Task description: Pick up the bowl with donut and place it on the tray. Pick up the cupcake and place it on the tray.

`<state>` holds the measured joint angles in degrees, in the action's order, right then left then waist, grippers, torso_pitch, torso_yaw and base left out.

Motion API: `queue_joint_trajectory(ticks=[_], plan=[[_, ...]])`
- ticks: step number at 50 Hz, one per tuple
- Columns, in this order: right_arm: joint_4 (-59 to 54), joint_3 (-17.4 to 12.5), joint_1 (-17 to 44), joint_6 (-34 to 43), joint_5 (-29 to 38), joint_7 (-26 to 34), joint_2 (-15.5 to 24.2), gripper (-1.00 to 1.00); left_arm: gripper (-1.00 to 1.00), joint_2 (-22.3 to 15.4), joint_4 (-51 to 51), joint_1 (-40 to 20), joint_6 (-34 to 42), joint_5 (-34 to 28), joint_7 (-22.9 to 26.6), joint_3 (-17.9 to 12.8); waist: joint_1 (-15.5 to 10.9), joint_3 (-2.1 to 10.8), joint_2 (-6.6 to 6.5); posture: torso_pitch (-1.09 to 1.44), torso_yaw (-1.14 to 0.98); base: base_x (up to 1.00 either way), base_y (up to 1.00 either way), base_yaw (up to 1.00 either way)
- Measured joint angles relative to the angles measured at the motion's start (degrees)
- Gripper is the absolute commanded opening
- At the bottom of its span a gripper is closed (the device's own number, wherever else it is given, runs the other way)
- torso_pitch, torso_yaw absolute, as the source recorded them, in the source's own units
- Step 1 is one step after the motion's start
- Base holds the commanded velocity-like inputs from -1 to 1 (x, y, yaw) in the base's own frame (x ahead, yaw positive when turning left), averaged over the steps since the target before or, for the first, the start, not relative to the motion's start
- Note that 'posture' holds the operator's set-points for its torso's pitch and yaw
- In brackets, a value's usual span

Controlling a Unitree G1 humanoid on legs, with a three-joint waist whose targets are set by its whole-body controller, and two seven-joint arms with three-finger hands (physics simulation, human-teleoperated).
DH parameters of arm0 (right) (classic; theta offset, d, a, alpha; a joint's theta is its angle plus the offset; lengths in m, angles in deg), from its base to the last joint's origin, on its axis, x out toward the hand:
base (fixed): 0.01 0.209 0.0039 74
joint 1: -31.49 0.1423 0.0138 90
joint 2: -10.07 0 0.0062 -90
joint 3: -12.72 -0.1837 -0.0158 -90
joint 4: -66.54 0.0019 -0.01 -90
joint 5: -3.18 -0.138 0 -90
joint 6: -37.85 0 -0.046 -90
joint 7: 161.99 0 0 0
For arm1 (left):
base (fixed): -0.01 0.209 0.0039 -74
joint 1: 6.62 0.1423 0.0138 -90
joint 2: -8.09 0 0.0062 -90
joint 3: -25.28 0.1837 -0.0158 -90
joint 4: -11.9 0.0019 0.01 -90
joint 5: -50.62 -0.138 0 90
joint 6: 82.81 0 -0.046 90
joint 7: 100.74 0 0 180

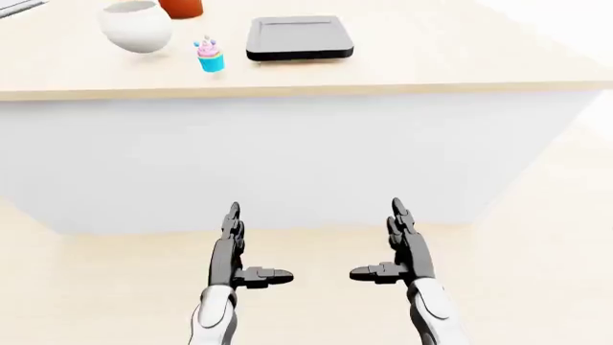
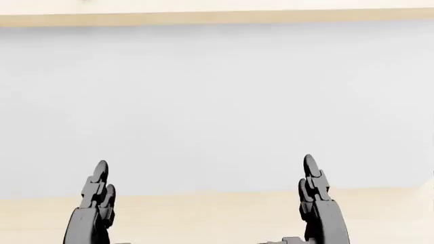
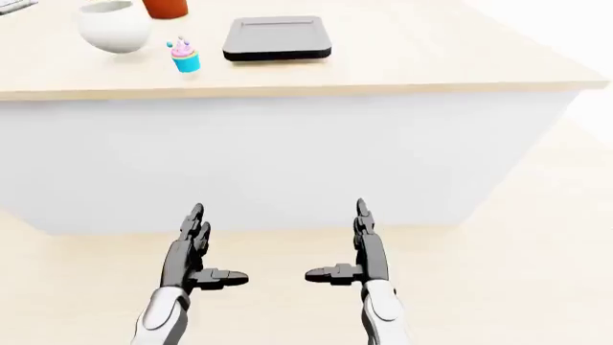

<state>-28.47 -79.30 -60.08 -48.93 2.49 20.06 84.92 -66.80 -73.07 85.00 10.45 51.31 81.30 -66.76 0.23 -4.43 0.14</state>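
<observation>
In the left-eye view a white bowl (image 1: 136, 26) stands on the counter at the top left; I cannot see inside it. A cupcake (image 1: 209, 55) with a blue wrapper and pink icing stands to its right. A dark tray (image 1: 299, 38) lies right of the cupcake, with nothing on it. My left hand (image 1: 244, 251) and right hand (image 1: 394, 248) are open and empty, held low at the bottom of the view, well short of the counter. The head view shows most of the left hand (image 2: 100, 175) and right hand (image 2: 311, 170).
A light wooden counter (image 1: 412, 65) on a white base spans the view. An orange-red pot (image 1: 181, 7) stands at the top edge behind the bowl. Pale wooden floor (image 1: 537, 251) lies below and to the right.
</observation>
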Motion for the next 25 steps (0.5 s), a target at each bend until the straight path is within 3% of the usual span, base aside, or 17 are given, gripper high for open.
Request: queue_joint_trajectory(ticks=[1, 3, 5, 7, 18, 25], plan=[[1.5, 0.0, -0.2, 0.2, -0.1, 0.1, 0.1, 1.00, 1.00, -0.1, -1.4, 0.1, 0.2, 0.1, 0.1, 0.0, 0.0, 0.55, 0.22, 0.00, 0.00, 0.00, 0.00, 0.00], [5.1, -0.2, 0.6, -0.3, -0.3, 0.1, 0.2, 1.00, 1.00, -0.2, -4.9, -0.9, -0.5, 0.1, 0.1, 0.0, -0.3, 3.38, 0.21, 0.00, 0.00, 0.00, 0.00, 0.00], [5.5, -0.3, 0.9, -1.2, -0.4, 0.1, 0.1, 1.00, 1.00, 0.0, -5.5, -1.1, -1.4, 0.0, 0.1, 0.2, -0.4, 2.36, 0.60, 0.00, 0.00, 0.00, 0.00, 0.00], [4.9, -0.2, 0.4, -1.2, -0.5, 0.2, 0.2, 1.00, 1.00, 0.1, -5.7, -0.3, -0.8, -0.1, 0.2, 0.6, -0.4, 3.14, 0.56, 0.00, 0.00, 0.00, 0.00, 0.00], [4.6, -0.4, 1.4, 0.8, -0.5, 0.3, 0.3, 1.00, 1.00, -0.1, -10.4, -0.4, 4.2, -0.4, 0.5, 0.6, -0.4, 3.70, 0.20, 0.00, 0.00, 0.00, 0.00, 0.00], [14.4, -0.3, 1.6, 7.3, -0.6, 0.1, 0.4, 1.00, 1.00, -0.4, -22.4, -1.3, 12.9, -0.7, 0.7, 0.3, -0.5, 4.17, 0.21, 0.00, 0.00, 0.00, 0.00, 0.00]])
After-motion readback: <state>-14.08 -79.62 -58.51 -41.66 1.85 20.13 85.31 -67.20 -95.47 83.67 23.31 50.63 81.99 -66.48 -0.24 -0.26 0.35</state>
